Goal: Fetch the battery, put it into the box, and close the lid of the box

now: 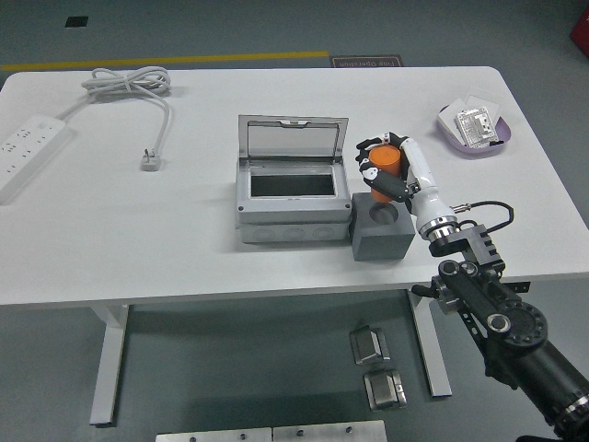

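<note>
A: Head view first: where is the battery seen?

B: The orange battery (pixel 384 164) is held in the right robot hand (pixel 385 175), whose fingers are wrapped around its cylindrical body. It is carried above the worktop (pixel 138 239), clear of the grey holder block (pixel 380 230), whose round socket is seen empty. From the block, the battery lies toward 12 o'clock; from the battery, the grey box (pixel 293 207) lies toward 9 o'clock.

A: Is the box ready to be loaded?

B: Its clear lid (pixel 293 138) is stood up at the far side, and the dark opening is exposed. The battery has not yet been placed and the lid has not been closed.

A: How is the battery expected to handle?

B: It is judged to be rigid and fairly light, with a smooth casing that could slip if gripped loosely. A hold around the middle of the cylinder, as is shown, is judged best, so that the end is left free to be lowered into the opening.

A: And the other arm?

B: No left arm is seen.
</note>
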Available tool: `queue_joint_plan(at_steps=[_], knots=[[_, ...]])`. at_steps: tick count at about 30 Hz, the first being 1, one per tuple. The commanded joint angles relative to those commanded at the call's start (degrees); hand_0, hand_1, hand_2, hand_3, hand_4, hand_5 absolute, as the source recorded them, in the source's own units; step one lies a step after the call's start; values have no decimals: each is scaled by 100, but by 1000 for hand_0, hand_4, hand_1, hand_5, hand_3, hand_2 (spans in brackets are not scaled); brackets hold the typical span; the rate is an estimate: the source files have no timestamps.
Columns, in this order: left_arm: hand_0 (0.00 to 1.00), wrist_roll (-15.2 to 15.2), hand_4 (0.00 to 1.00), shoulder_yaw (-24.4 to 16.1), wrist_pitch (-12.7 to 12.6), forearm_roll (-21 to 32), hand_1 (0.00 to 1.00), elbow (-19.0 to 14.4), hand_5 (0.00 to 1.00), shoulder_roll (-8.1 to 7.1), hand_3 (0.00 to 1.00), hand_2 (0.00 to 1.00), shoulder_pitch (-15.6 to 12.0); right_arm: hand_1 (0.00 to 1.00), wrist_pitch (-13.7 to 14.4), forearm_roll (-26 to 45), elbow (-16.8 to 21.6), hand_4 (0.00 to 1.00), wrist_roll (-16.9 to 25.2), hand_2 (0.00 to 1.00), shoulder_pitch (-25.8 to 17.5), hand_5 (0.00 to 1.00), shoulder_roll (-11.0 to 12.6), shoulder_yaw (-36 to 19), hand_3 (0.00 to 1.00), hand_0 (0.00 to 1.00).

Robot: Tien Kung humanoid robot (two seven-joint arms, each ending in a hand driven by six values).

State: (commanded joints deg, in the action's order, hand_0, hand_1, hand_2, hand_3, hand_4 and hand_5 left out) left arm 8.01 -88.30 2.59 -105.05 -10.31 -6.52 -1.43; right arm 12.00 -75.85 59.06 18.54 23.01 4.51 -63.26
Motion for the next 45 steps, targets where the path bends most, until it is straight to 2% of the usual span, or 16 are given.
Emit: queue_joint_plan(at_steps=[3,4,9,10,15,16,24,32,38,39,40,45], knots=[[614,10,714,-60,0,-52,630,0,194,-4,681,634,8,281,79,-253,13,2,-102,414,176,2,12,274,391,251],[614,15,715,-74,2,-65,630,0,197,-5,681,634,10,260,99,-347,10,2,-141,414,237,2,11,363,391,150],[614,33,715,-121,9,-100,630,0,197,-17,681,634,19,260,140,-851,-66,2,-365,414,564,2,-31,792,391,150],[614,37,718,-128,11,-104,631,0,205,-19,682,635,19,243,137,-947,-93,2,-404,416,627,2,-44,868,391,81],[614,68,718,-205,25,-168,631,0,205,-27,682,635,19,243,90,-1475,-328,2,-586,416,998,2,-125,1289,391,81],[614,75,720,-221,29,-184,630,0,212,-28,682,635,19,241,80,-1578,-386,2,-610,423,1075,2,-144,1370,393,55],[614,110,720,-284,48,-243,632,0,212,-42,681,635,29,249,16,-2221,-884,2,-728,424,1687,2,-257,1999,395,64],[614,118,720,-232,56,-207,632,0,216,-51,681,635,47,256,60,-2434,-1553,2,-702,425,2199,2,-441,2624,395,77],[614,115,720,-201,56,-181,632,0,216,-45,681,635,59,261,39,-2580,-2018,7,-720,425,2384,2,-451,2805,397,95],[614,117,720,-205,56,-188,632,0,216,-43,681,635,58,261,31,-2605,-2061,7,-726,425,2403,2,-451,2814,397,95],[615,119,720,-212,57,-195,633,0,218,-41,681,635,56,287,22,-2634,-2103,24,-735,435,2424,2,-451,2822,410,142],[615,124,720,-247,58,-234,633,0,218,-40,681,635,52,287,-37,-2655,-2219,24,-777,435,2506,2,-451,2871,410,142]])
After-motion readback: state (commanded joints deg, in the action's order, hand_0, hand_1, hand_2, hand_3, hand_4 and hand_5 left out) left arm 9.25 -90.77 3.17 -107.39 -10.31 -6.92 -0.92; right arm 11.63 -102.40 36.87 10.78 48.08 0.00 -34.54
